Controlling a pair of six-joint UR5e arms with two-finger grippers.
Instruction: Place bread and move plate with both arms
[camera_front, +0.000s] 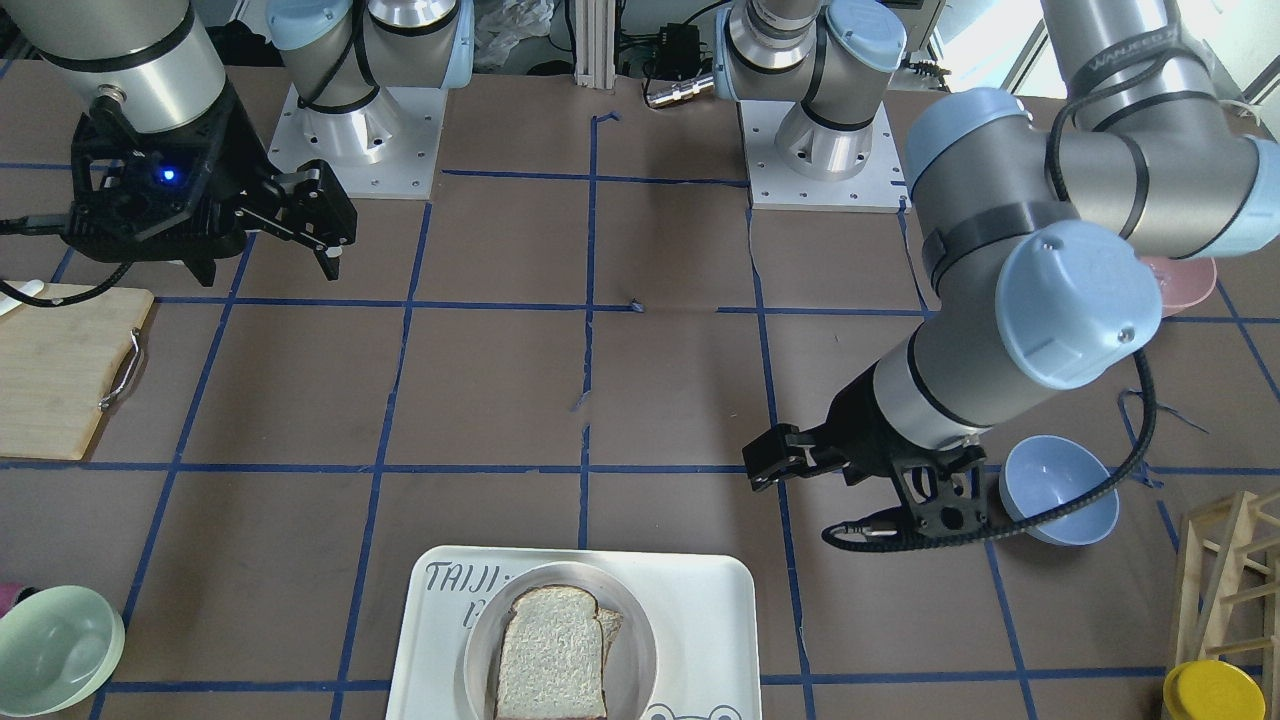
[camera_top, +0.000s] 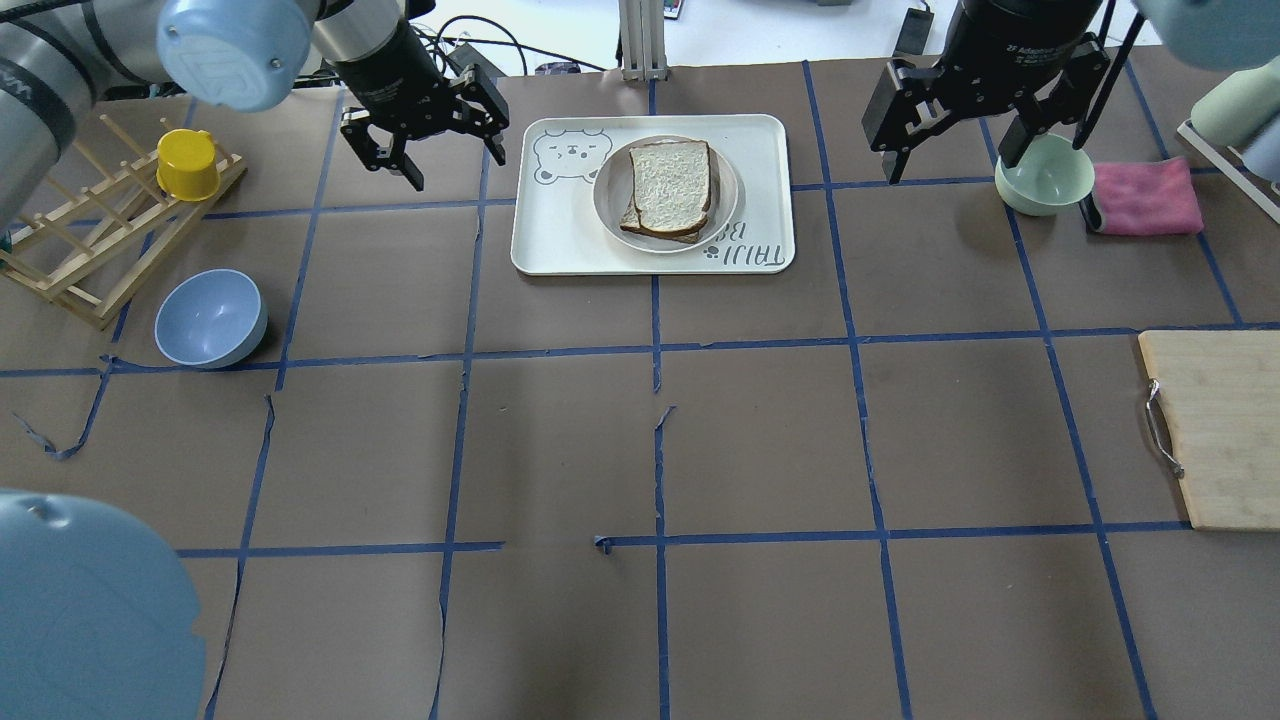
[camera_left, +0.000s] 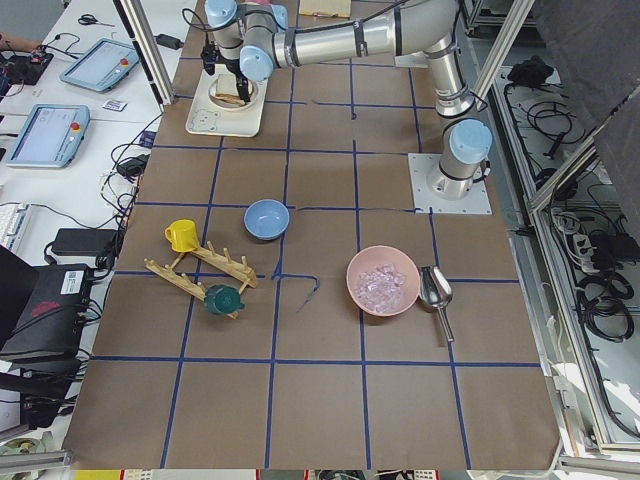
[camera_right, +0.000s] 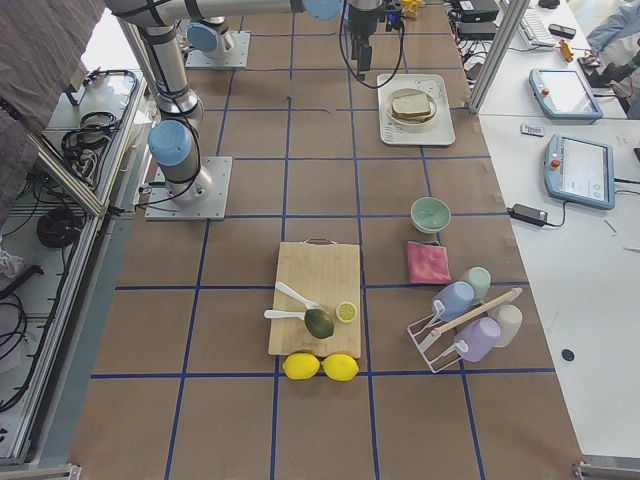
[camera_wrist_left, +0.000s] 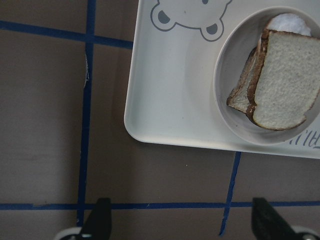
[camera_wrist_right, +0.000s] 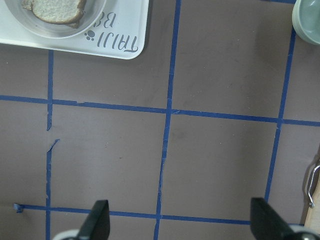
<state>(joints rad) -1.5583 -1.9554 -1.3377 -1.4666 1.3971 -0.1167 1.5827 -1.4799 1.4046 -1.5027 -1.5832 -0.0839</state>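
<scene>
The bread (camera_top: 672, 185) lies on top of a smaller slice on the round cream plate (camera_top: 608, 195), which sits on the white "TAIJI BEAR" tray (camera_top: 560, 235) at the far middle of the table. My left gripper (camera_top: 455, 165) is open and empty, hovering just left of the tray. My right gripper (camera_top: 950, 160) is open and empty, well right of the tray. The left wrist view shows the bread (camera_wrist_left: 285, 80), the plate (camera_wrist_left: 225, 75) and the tray (camera_wrist_left: 170, 90) ahead of its open gripper (camera_wrist_left: 182, 220). The right wrist view shows the tray's corner (camera_wrist_right: 125, 30) with part of the plate and bread beyond its open gripper (camera_wrist_right: 182, 220).
A pale green bowl (camera_top: 1040, 180) and a pink cloth (camera_top: 1145, 195) sit by my right gripper. A blue bowl (camera_top: 210, 318) and a wooden rack with a yellow cup (camera_top: 187, 165) are at the left. A wooden cutting board (camera_top: 1220, 430) lies at the right edge.
</scene>
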